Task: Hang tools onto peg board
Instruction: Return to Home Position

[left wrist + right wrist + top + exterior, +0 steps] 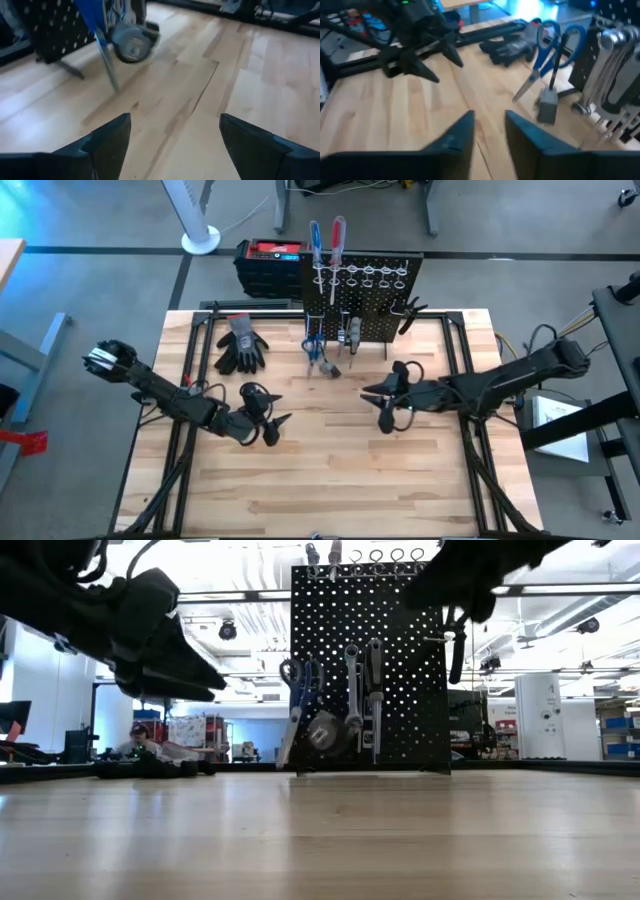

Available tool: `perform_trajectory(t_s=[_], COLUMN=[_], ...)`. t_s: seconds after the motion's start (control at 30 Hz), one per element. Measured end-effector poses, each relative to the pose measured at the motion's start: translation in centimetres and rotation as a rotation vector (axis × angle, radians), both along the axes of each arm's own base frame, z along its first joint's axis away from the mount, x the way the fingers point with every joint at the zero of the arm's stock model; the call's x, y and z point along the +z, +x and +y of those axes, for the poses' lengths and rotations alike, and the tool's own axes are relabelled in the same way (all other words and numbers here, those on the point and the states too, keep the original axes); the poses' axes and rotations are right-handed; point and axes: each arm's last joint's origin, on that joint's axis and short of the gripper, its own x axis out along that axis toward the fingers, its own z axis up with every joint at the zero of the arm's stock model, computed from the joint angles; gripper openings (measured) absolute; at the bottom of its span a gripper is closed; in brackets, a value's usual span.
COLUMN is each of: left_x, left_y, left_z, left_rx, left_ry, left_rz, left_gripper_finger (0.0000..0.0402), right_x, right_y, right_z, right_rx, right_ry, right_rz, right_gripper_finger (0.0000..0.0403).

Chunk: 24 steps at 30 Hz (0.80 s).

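Tools, namely blue-handled scissors (312, 345), silver wrenches (362, 680) and two screwdrivers (325, 240), hang on the peg board (385, 300), while before it the left gripper (175, 120) hovers with fingers spread wide and the right gripper (490, 117) with fingers slightly apart.

The high camera hangs above and looks steeply down on the whole table (330, 480). The low camera sits at table-top height on the near side and looks level across the wood to the far peg board (365, 670). My left wrist camera is close above the wood and faces the board's foot. My right wrist camera faces left, toward my left gripper (449, 73). All four views share the board and its hanging scissors (293, 700).
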Motion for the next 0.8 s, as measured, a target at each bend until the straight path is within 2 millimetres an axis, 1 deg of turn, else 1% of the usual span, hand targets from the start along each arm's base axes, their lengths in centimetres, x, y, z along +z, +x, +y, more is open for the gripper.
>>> perform_trajectory(t_s=[0.07, 0.1, 0.13, 0.3, 0.43, 0.53, 0.67, 0.73, 0.8], left_x=[0.4, 0.5, 0.7, 2.2, 4.1, 5.9, 8.0, 8.8, 9.4], left_y=[0.2, 0.3, 0.4, 0.9, 1.7, 2.5, 3.5, 3.7, 3.9], left_z=[0.0, 0.0, 0.0, -0.1, -0.2, -0.2, -0.1, 0.0, 0.2], left_rx=[-0.011, -0.018, -0.027, -0.076, -0.1, -0.111, -0.178, -0.207, -0.242], left_ry=[0.018, 0.025, 0.034, 0.057, 0.122, 0.167, 0.184, 0.174, 0.176], left_rz=[-0.025, -0.035, -0.045, -0.088, -0.098, -0.103, -0.088, -0.093, -0.105], left_gripper_finger=[0.0281, 0.0272, 0.0262, 0.0195, 0.0137, 0.0097, 0.0045, 0.002, 0.0005], right_x=[0.6, 1.0, 1.3, 2.5, 2.1, 2.2, 3.1, 3.9, 4.6], right_y=[-0.7, -1.0, -1.3, -2.7, -3.8, -4.3, -4.9, -5.3, -6.0], right_z=[0.3, 0.4, 0.6, 0.5, 0.2, 0.0, 0.8, 1.1, 1.1], right_rx=[0.032, 0.05, 0.063, 0.04, 0.018, -0.043, 0.054, 0.089, 0.109], right_ry=[-0.029, -0.046, -0.062, -0.069, -0.038, 0.04, 0.015, 0.001, -0.025], right_rz=[-0.009, -0.02, -0.032, -0.067, 0.004, -0.01, -0.059, -0.114, -0.152], right_gripper_finger=[0.004, 0.0021, 0.0011, 0.0007, 0.0002, 0.0001, 0.0001, 0.0001, 0.0001])
